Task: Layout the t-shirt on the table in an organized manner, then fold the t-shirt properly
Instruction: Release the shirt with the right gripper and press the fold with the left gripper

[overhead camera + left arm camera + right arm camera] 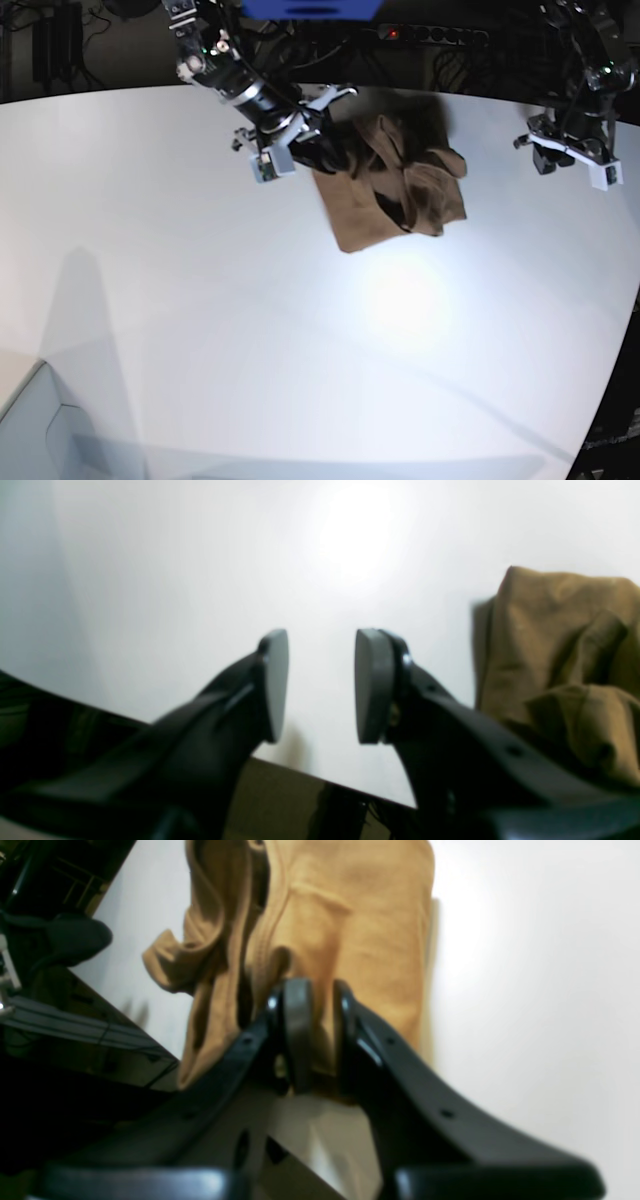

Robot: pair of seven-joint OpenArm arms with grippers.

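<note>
Right now the right gripper [317, 1035] is pinching an edge of the bunched brown t-shirt [395, 195] between its jaws; the left gripper [320, 685] is hovering spread and empty, shirt beside its right jaw, probably needing an opposite edge before spreading across the white table [200, 300]

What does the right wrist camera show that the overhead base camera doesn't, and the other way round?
Only the right wrist view shows up close the right gripper pinching a fold of the t-shirt, with cloth between its pads. Only the base view shows the whole left gripper hanging apart from the shirt, over the white table, and the whole crumpled garment at once. Both show the brown t-shirt bunched on the table, held by the right gripper.
</note>
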